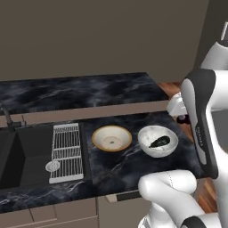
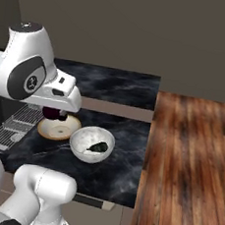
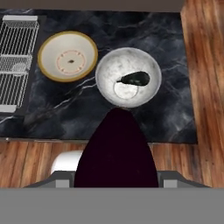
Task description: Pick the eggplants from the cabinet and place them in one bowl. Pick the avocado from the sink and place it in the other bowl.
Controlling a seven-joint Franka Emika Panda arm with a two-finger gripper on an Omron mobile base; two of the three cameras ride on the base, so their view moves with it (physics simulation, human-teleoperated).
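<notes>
My gripper (image 2: 55, 112) is shut on a dark purple eggplant (image 3: 117, 151), which fills the lower middle of the hand view and hides the fingertips. It hangs above the counter near two bowls. A tan bowl with a yellow rim (image 3: 68, 56) (image 1: 111, 138) stands empty. Beside it, a white marbled bowl (image 3: 107, 70) (image 1: 147, 133) holds a small dark green avocado (image 3: 133, 79) (image 1: 159, 142). In the right base view the eggplant (image 2: 49, 112) hangs just over the tan bowl (image 2: 58, 128). The sink (image 1: 18, 156) lies at the left. The cabinet is out of view.
A white wire rack (image 1: 67, 151) with a round strainer lies between sink and bowls. The black marble counter (image 1: 124, 167) ends at the right, where the wooden floor (image 2: 187, 167) begins. A raised counter ledge (image 1: 89, 91) runs behind.
</notes>
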